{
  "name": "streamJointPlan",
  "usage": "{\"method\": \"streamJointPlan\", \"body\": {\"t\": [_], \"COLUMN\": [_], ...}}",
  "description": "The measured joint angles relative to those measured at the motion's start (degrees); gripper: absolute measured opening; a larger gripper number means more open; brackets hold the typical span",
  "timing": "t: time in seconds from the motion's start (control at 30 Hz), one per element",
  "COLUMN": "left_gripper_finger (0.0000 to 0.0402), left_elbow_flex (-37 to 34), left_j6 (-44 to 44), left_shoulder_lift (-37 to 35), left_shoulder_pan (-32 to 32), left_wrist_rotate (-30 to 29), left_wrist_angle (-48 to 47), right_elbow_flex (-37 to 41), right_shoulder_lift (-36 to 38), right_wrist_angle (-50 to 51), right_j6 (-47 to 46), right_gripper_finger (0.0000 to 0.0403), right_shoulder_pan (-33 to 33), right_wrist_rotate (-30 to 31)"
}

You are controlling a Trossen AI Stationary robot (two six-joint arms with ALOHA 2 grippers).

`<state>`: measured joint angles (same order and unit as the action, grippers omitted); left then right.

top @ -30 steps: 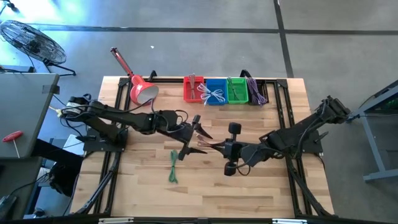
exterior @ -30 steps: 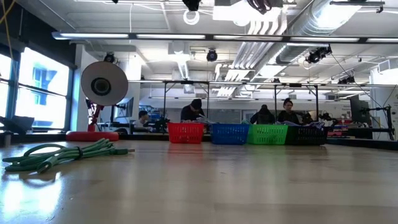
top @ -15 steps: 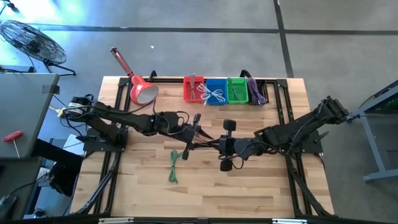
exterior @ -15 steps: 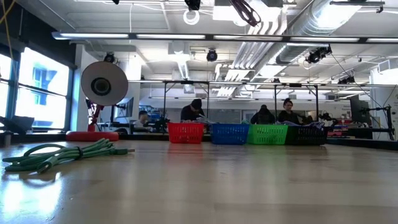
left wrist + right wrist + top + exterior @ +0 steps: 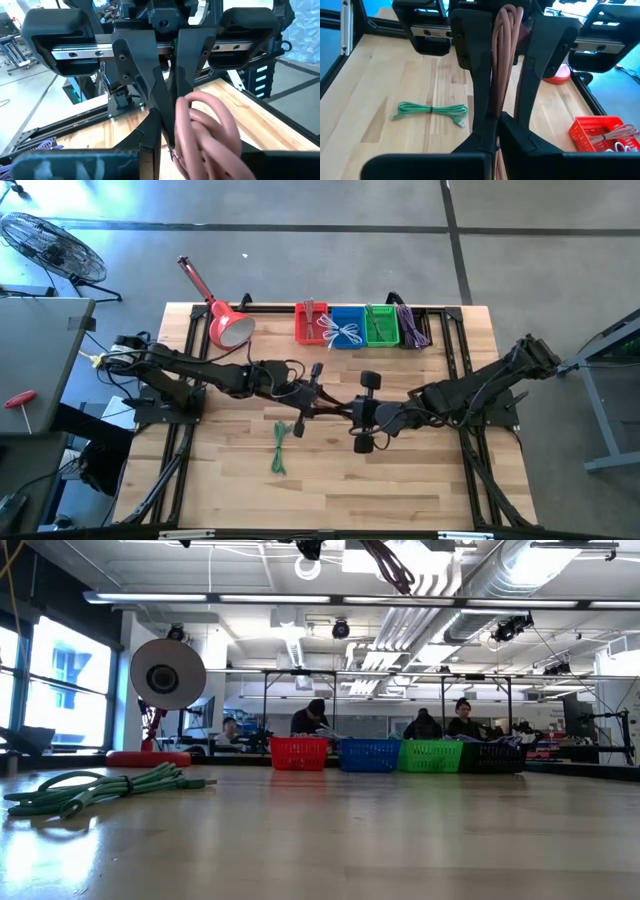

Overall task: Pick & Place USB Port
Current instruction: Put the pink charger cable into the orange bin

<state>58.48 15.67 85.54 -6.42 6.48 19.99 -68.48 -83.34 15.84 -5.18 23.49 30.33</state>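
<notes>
Jaws: both of ours meet above the middle of the counter [image 5: 400, 480], tip to tip, with a pink cable [image 5: 504, 45] hanging between them
Left gripper [image 5: 322, 402]: we see its fingers [image 5: 187, 60] nearly closed, the pink coil lying between them (whether they press it we cannot tell)
Right gripper [image 5: 345, 416]: clenched on the pink cable, which runs up between its fingers [image 5: 475, 70]
Green cable [image 5: 279, 446]: coiled flat on the counter, near the meeting point, on the left arm's side
Baskets: red [image 5: 311, 325], blue [image 5: 347, 327] and green [image 5: 381, 325] in a row at the far edge
Lamp [image 5: 222, 318]: red, beside the red basket
</notes>
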Motion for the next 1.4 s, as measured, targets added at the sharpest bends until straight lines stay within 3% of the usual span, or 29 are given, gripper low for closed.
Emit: {"method": "streamJointPlan", "body": {"t": [0.53,0.67,1.1,1.23,1.4], "left_gripper_finger": [0.0062,0.0033,0.0030,0.0030,0.0030], "left_elbow_flex": [0.0,-0.2,-0.2,-0.1,0.0], "left_j6": [-0.3,-0.2,0.3,2.8,10.8], "left_shoulder_lift": [0.0,-0.2,-1.2,-3.7,-9.5], "left_shoulder_pan": [0.0,0.0,0.0,0.0,0.1], "left_wrist_rotate": [-0.1,0.3,0.3,-6.6,-29.6], "left_wrist_angle": [-0.9,-1.7,-1.8,-5.7,-14.9], "right_elbow_flex": [-0.2,-0.1,0.0,0.0,0.0], "right_shoulder_lift": [0.6,0.8,0.8,0.7,0.7], "right_wrist_angle": [5.6,7.2,7.9,8.9,10.9], "right_j6": [-2.5,-2.5,-5.1,-5.0,-5.3], "right_gripper_finger": [0.0027,0.0041,0.0111,0.0126,0.0131], "right_shoulder_pan": [-0.3,-0.1,-0.2,-0.2,-0.2], "right_wrist_rotate": [-0.1,-1.3,-0.8,-0.7,0.4]}}
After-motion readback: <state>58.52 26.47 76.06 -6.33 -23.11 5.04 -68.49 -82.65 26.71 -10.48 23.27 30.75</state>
